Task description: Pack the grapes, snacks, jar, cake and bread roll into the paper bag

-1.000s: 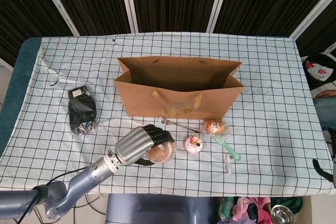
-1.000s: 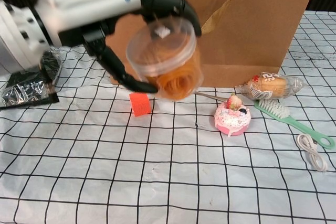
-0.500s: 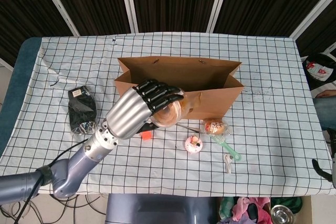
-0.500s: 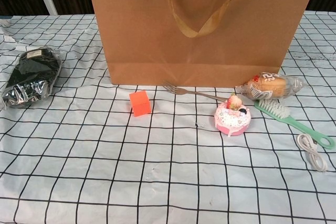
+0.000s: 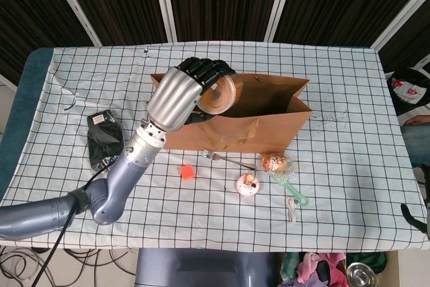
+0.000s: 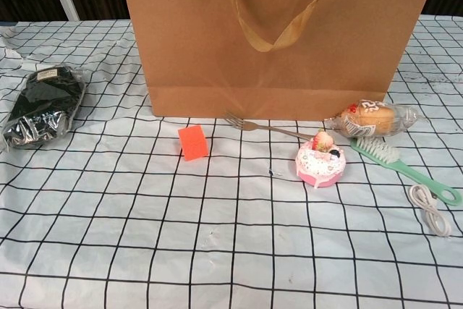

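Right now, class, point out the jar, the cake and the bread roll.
jar [image 5: 218,95], head view, on its clear lid, held by the left hand [image 5: 183,92].
cake [image 6: 320,162], chest view, on its pink icing.
bread roll [image 6: 373,116], chest view, on its wrapped top.

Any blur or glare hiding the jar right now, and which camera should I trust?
Head view: sharp and evenly lit, left hand holding the jar over the paper bag, mild sheen on the lid only. Chest view: sharp too, but hand and jar are out of frame.
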You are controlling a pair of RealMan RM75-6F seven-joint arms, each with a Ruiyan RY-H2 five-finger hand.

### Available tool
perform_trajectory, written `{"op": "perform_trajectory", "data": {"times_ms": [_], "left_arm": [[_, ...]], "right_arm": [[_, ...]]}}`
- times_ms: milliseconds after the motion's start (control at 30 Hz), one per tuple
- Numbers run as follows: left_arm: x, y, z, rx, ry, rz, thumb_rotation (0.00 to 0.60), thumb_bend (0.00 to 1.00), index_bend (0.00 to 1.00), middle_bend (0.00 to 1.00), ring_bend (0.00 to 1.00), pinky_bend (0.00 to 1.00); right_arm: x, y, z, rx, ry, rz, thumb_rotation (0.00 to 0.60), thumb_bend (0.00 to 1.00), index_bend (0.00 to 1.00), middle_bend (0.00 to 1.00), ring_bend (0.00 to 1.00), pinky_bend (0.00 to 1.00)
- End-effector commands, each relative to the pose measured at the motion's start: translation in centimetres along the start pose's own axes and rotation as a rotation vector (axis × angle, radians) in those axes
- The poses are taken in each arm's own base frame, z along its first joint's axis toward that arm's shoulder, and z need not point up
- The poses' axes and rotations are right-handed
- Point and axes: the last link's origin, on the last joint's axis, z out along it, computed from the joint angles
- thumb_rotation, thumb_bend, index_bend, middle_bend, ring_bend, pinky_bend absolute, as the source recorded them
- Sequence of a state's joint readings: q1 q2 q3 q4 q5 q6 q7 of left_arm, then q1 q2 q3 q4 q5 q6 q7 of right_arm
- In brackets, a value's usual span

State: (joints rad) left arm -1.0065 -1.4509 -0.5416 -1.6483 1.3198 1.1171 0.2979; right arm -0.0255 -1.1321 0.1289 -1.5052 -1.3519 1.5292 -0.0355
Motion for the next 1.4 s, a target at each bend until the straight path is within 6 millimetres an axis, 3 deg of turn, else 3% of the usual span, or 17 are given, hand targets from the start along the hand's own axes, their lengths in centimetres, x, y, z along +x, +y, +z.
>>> {"op": "perform_trajectory", "data": {"times_ms": [33, 300, 433, 533, 767, 967, 1033, 1233, 1300, 1400], "left_arm": [[-0.4, -0.5, 0.1, 0.015, -0.009, -0.010, 0.600, 0.30, 0.35, 0.40, 0.29, 0.36], [-2.1, -1.6, -0.1, 0.066, -0.095, 0.034, 0.600, 0.24, 0.32, 0.35, 0.20, 0.30], [-2.3, -1.7, -0.2, 0.079, -0.138, 0.029, 0.600, 0.10, 0.23, 0.19, 0.05, 0.18], [-1.9, -1.6, -0.1, 0.079, -0.123, 0.011, 0.600, 0.02, 0.20, 0.08, 0.00, 0.11], [-0.6, -1.4, -0.1, 0.067, -0.071, -0.003, 0.600, 0.00, 0.19, 0.05, 0.00, 0.09], [1.3, -1.4, -1.4, 0.072, -0.049, -0.018, 0.600, 0.04, 0.19, 0.10, 0.00, 0.09], [2.8, -1.8, -3.6, 0.084, -0.034, -0.003, 0.600, 0.07, 0.19, 0.13, 0.03, 0.09], [8.0, -5.5, -13.5, 0.207, -0.004, 0.269, 0.600, 0.08, 0.21, 0.15, 0.08, 0.13], [8.8, -6.4, -15.7, 0.216, 0.014, 0.324, 0.600, 0.08, 0.21, 0.15, 0.07, 0.14], [9.8, -8.2, -20.5, 0.268, -0.003, 0.407, 0.600, 0.08, 0.21, 0.15, 0.06, 0.14]], "right_arm": [[0.1, 0.0, 0.0, 0.001, 0.004, 0.003, 0.600, 0.23, 0.07, 0.10, 0.20, 0.23], [0.0, 0.0, 0.0, 0.003, 0.004, 0.000, 0.600, 0.23, 0.07, 0.10, 0.20, 0.23], [0.1, 0.1, 0.0, 0.001, 0.005, 0.000, 0.600, 0.23, 0.07, 0.10, 0.20, 0.23], [0.1, 0.1, 0.0, 0.000, 0.004, 0.001, 0.600, 0.23, 0.07, 0.10, 0.20, 0.23], [0.0, 0.0, 0.0, 0.003, 0.002, 0.004, 0.600, 0.23, 0.07, 0.10, 0.20, 0.23], [0.0, -0.1, 0.0, 0.008, 0.006, -0.001, 0.600, 0.23, 0.07, 0.10, 0.20, 0.23], [0.1, 0.0, 0.0, 0.003, 0.009, -0.001, 0.600, 0.23, 0.07, 0.10, 0.20, 0.23], [-0.4, 0.0, -0.1, 0.000, -0.019, 0.003, 0.600, 0.23, 0.07, 0.10, 0.20, 0.23], [-0.5, -0.2, -0.1, 0.006, -0.028, 0.008, 0.600, 0.23, 0.07, 0.10, 0.20, 0.23], [-0.8, -0.5, -0.1, 0.022, -0.044, 0.001, 0.600, 0.23, 0.07, 0.10, 0.20, 0.23]]}}
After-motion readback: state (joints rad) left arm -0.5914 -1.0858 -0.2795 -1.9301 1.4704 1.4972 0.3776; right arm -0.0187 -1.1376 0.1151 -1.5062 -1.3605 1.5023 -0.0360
